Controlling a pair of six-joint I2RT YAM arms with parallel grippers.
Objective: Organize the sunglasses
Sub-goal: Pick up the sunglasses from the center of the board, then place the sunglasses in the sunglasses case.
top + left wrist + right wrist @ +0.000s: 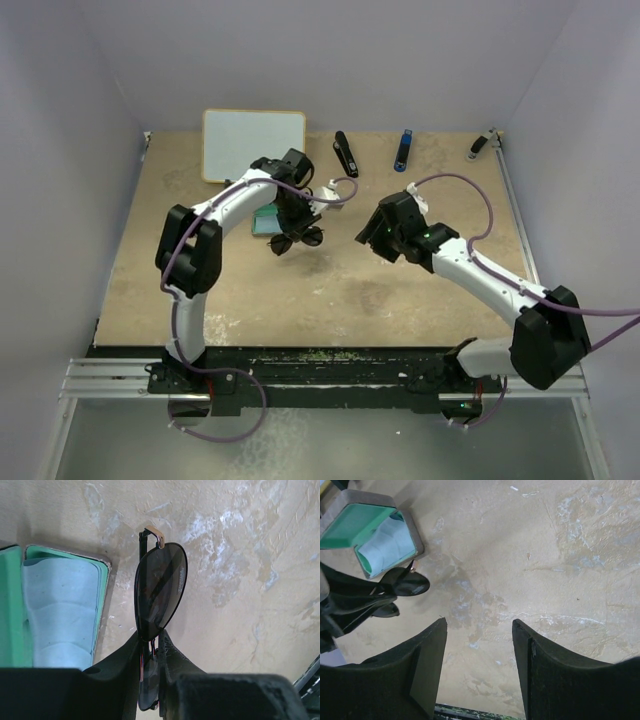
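Note:
The sunglasses (160,587) hang off the table, folded, one dark teardrop lens pointing away from the wrist. My left gripper (152,645) is shut on them at the bridge between the lenses. From above, the sunglasses (298,240) sit just off the front right corner of the open case (266,220). The case (104,575) has a green lining and a light-blue cloth (57,610) lying inside. My right gripper (480,630) stands open over bare table with nothing between its fingers, to the right of the sunglasses (405,582) and the case (350,525). In the top view the right gripper (372,238) is near the table's middle.
A white board (253,145) lies at the back left. A black stapler-like object (346,153), a blue one (403,150) and a small dark-and-silver one (481,144) line the back edge. The black rail (330,360) marks the near edge.

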